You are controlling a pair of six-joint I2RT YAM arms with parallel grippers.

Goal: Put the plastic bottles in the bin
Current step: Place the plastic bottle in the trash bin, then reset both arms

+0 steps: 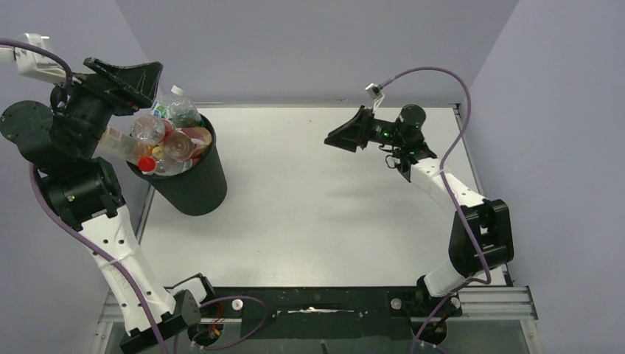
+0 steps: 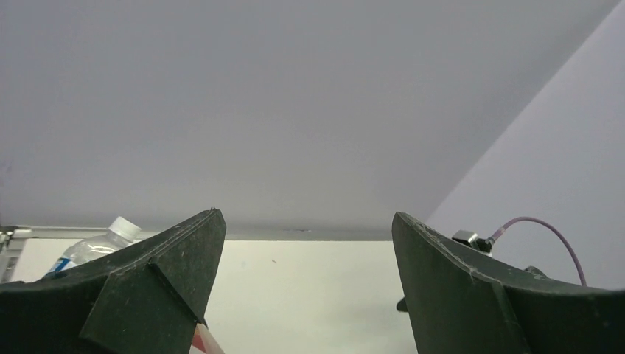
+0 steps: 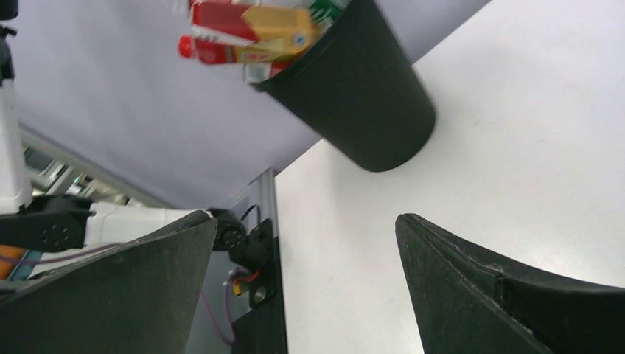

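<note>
The black bin (image 1: pixel 193 184) stands at the table's left side, heaped past its rim with plastic bottles (image 1: pixel 166 140): clear ones, red caps, a white-capped one (image 1: pixel 177 103) on top. My left gripper (image 1: pixel 151 85) hovers open and empty just above the bin's left rim. In the left wrist view its gripper (image 2: pixel 306 221) frames bare table, with one white-capped bottle (image 2: pixel 96 247) beside the left finger. My right gripper (image 1: pixel 345 129) hangs open and empty above the table's right half. The right wrist view shows its gripper (image 3: pixel 306 221) facing the bin (image 3: pixel 354 96) and red and yellow bottles (image 3: pixel 250 33).
Grey walls close in the white table (image 1: pixel 317 206) at the back and sides. The table's left rail and the left arm's base (image 3: pixel 247 247) show in the right wrist view. A purple cable (image 1: pixel 442 74) loops above the right arm.
</note>
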